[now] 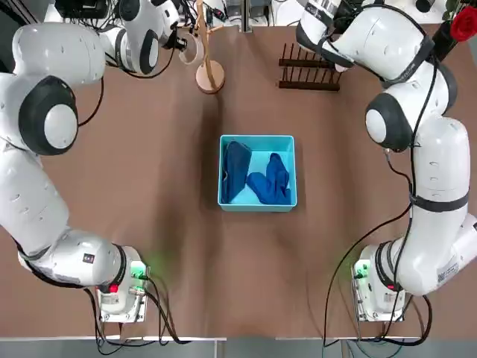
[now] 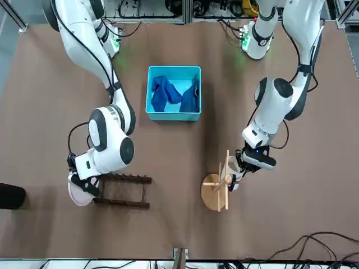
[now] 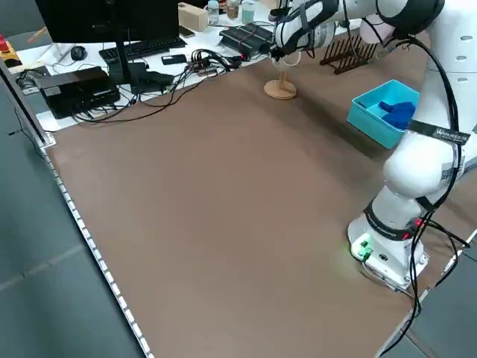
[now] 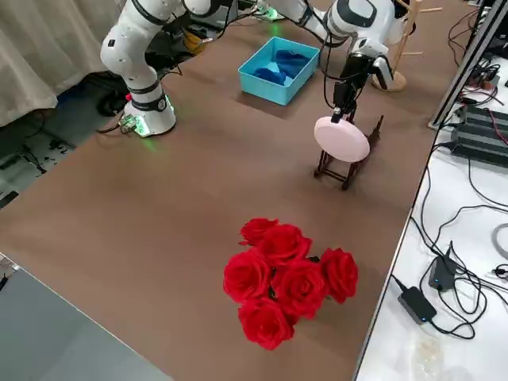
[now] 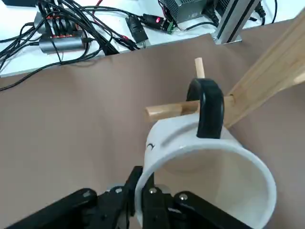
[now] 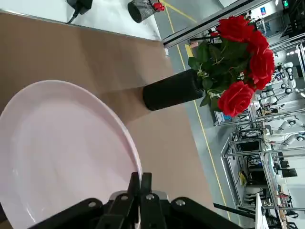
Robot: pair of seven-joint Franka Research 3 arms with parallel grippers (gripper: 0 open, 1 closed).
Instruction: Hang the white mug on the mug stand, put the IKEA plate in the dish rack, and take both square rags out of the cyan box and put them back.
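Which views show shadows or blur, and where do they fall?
Top view: a soft shadow lies on the table left of the cyan box. Right wrist view: the IKEA plate is sharp, the hall behind the roses hazier. Left wrist view: the white mug close to the lens looks stretched.

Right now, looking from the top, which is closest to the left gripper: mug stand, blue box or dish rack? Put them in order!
From the left gripper:
1. Mug stand, right beside it.
2. Dish rack, across the far edge.
3. Blue box, mid-table.
Rack and box are nearly tied.
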